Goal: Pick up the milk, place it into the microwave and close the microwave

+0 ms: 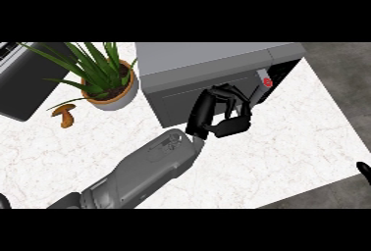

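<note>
I saw broad bare white marble counter [290, 147] in front of and to the right of the grey box-shaped microwave [210, 73], giving a hand room to pass. My left hand [225, 112] crowded the microwave's front. On the left, the potted green plant [109, 83] and the small brown mushroom [65, 116] narrowed the way.

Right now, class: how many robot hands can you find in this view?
2. The left hand is at the microwave's door, fingers curled. The right hand barely shows at the right edge of the counter, mostly cut off by the frame.
</note>
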Motion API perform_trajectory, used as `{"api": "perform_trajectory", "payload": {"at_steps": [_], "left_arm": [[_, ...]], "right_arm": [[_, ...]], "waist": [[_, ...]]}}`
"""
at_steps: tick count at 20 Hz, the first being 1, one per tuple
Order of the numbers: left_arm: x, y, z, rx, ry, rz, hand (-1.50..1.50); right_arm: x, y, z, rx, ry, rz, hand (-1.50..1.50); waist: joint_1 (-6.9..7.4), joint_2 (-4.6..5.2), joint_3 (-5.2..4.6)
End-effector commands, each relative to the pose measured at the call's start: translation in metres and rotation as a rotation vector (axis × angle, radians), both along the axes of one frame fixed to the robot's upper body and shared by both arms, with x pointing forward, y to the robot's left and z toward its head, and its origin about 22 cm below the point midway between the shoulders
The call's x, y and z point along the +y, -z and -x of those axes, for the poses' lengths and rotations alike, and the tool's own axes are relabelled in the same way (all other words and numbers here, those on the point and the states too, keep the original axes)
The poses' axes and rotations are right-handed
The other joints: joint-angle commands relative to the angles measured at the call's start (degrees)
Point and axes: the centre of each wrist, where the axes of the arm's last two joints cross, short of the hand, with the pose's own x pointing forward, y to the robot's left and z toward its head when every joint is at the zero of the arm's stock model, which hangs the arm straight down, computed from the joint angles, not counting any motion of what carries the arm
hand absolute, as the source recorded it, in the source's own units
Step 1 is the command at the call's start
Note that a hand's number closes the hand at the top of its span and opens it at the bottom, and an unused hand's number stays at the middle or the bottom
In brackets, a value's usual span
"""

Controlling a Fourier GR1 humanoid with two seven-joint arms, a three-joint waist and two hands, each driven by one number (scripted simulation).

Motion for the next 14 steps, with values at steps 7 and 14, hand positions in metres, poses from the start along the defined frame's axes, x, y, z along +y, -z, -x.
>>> {"api": "perform_trajectory", "payload": {"at_steps": [7,14], "left_arm": [[0.01,-0.003,-0.025,-0.026,-0.127,0.011,1.5],[0.013,0.003,-0.025,-0.034,-0.157,0.013,1.5]], "right_arm": [[0.006,-0.012,-0.002,-0.023,-0.089,-0.002,-1.5],[0.007,-0.018,-0.002,-0.042,-0.128,0.004,-1.5]], "waist": [[-0.98,1.42,-0.11],[-1.58,1.65,-0.01]]}}
